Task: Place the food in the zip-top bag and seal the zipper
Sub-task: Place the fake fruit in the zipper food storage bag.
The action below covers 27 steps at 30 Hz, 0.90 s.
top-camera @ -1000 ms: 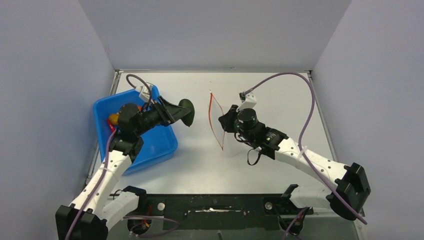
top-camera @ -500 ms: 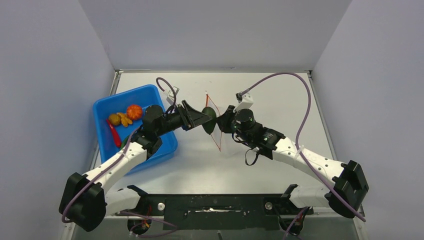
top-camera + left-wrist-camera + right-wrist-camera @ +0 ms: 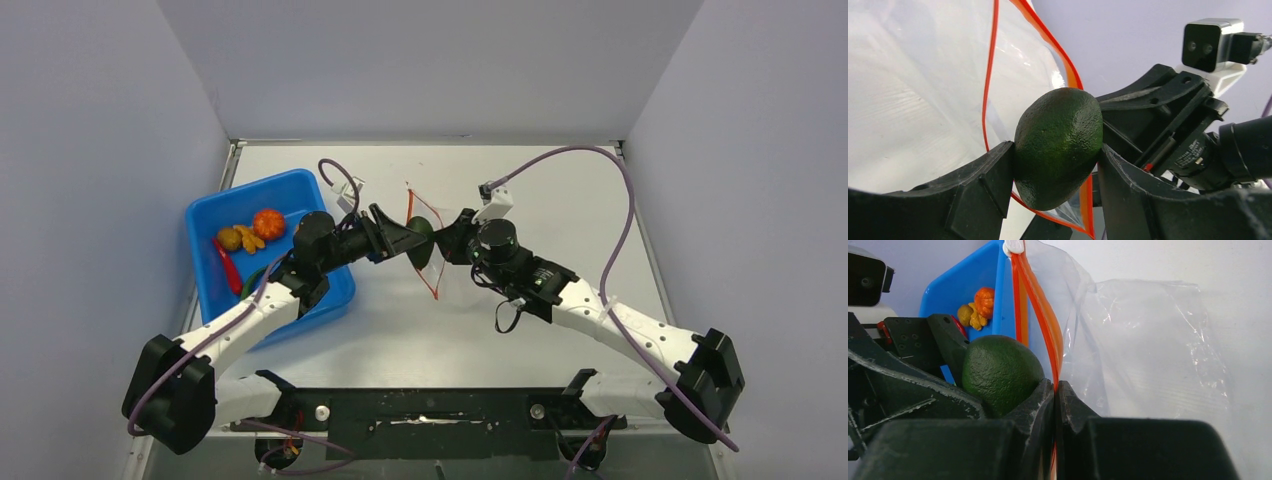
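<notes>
"At the bag [image 3: 1148,355]'s mouth, what did the left gripper [image 3: 1055,167] hold?"

"It pinched the avocado [image 3: 1058,130], just beside the zipper [image 3: 1040,315]. The right gripper [image 3: 1055,390] was clamped on that zipper; other food [image 3: 252,230] lay left of the bag."

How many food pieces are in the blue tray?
5: orange fruit, two yellow-brown lumps left of it, red chili by the left wall, green vegetable beside it. The left arm may hide more.
</notes>
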Available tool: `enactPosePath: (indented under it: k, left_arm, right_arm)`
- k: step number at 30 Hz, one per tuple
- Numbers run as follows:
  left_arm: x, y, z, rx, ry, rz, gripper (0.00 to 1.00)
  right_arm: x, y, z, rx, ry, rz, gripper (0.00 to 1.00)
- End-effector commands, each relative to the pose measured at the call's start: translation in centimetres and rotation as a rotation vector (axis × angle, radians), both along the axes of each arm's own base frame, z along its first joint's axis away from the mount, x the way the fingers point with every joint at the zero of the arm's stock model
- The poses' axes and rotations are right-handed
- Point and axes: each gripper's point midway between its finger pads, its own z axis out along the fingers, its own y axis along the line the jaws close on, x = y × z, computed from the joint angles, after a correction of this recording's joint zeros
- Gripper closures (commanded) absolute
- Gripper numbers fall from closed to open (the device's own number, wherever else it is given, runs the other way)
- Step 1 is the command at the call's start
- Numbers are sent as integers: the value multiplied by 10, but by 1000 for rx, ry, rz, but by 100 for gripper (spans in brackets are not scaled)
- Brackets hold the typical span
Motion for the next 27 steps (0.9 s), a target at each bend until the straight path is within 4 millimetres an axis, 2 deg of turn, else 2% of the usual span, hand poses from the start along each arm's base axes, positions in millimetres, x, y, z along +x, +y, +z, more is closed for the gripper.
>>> enactPosePath:
  k: [1, 10, 17, 21, 27]
  left_arm:
    - [7, 3, -2, 54, -47, 46, 70]
    - [13, 8, -14, 132, -22, 97, 70]
    - [19, 6, -16, 163, -2, 101, 69]
    - [20, 7, -17, 180, -7, 112, 58]
    - [16, 4, -14, 159, -38, 85, 44]
  right_arm:
    - [-4, 11, 45, 132, -107, 35, 100]
    - [-7, 17, 49, 145, -112, 60, 100]
    - [-6, 21, 49, 143, -103, 57, 100]
    - [-4, 17, 48, 132, -101, 35, 100]
    - [-3, 13, 36, 116, -75, 12, 100]
